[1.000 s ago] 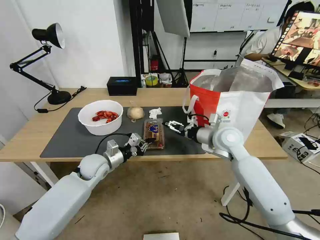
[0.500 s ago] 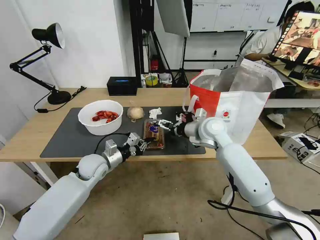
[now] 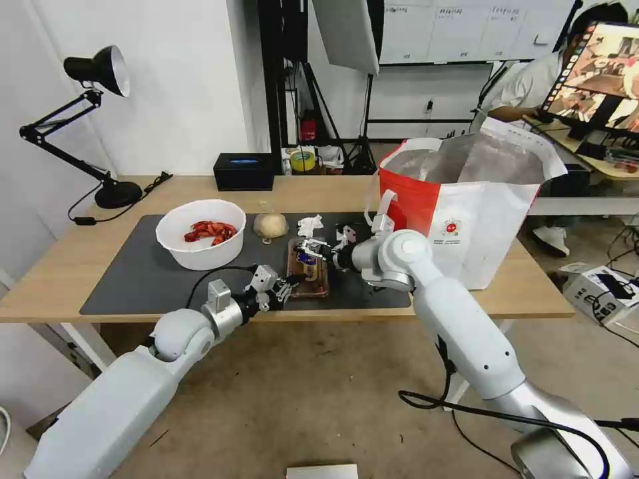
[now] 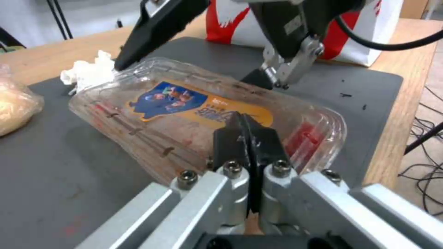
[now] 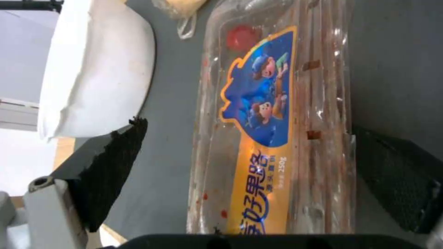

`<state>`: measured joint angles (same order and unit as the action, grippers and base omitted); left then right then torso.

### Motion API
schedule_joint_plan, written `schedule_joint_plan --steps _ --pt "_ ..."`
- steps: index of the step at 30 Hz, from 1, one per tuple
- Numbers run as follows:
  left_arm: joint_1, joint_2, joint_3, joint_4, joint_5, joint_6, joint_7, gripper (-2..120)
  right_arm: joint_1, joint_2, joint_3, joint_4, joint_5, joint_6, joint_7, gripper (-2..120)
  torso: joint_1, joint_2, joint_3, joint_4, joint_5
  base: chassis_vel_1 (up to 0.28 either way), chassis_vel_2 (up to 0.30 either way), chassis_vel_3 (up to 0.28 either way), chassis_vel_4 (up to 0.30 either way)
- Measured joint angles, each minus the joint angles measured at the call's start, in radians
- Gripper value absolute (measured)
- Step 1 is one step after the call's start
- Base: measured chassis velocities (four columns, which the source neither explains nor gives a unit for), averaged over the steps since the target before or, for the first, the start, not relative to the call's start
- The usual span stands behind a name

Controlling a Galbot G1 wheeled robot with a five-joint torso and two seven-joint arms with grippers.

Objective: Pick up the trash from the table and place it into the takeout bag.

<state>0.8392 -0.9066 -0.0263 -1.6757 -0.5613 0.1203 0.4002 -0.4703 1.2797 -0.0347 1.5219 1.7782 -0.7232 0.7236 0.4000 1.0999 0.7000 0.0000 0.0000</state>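
The left gripper (image 4: 249, 138) has its fingers clenched on the near edge of the clamshell tray (image 3: 307, 266), seemingly pinning it to the dark mat on the tabletop (image 3: 319, 189); the right gripper (image 3: 313, 248) straddles the tray's far end, fingers spread, apparently ready to close; four pieces of trash lie there: one tray, one tissue (image 3: 309, 225), one bun (image 3: 270, 226), one bowl (image 3: 200, 233); one takeout bag (image 3: 466, 213) stands open just beside.

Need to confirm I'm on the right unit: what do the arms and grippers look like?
Both arms are smooth white-grey shells with rounded joints. Left gripper and right gripper have silver metal bodies with bolts and black fingers. A black cable loops over the left wrist; another hangs under the right arm.
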Motion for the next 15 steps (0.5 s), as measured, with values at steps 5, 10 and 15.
schedule_joint_plan --steps 5,10,15 --pt "0.0 -0.001 0.0 0.001 0.0 0.0 0.0 0 0.006 0.002 -0.002 -0.012 0.012 0.0 0.0 100 0.0 0.0 0.0 0.0 0.0 0.0 0.0 0.0 0.0" --pt "-0.007 0.0 0.003 0.004 -0.007 -0.008 0.003 0 0.024 0.008 -0.016 -0.047 0.035 0.0 0.006 94 0.0 0.0 0.0 -0.0002 0.0 0.0 0.0 0.0 0.0" --pt "-0.01 0.004 0.003 0.004 -0.012 -0.01 0.006 0 0.032 0.008 -0.026 -0.057 0.046 0.001 0.021 76 0.0 0.0 0.0 -0.0003 -0.0001 0.0 0.0 0.0 0.0"
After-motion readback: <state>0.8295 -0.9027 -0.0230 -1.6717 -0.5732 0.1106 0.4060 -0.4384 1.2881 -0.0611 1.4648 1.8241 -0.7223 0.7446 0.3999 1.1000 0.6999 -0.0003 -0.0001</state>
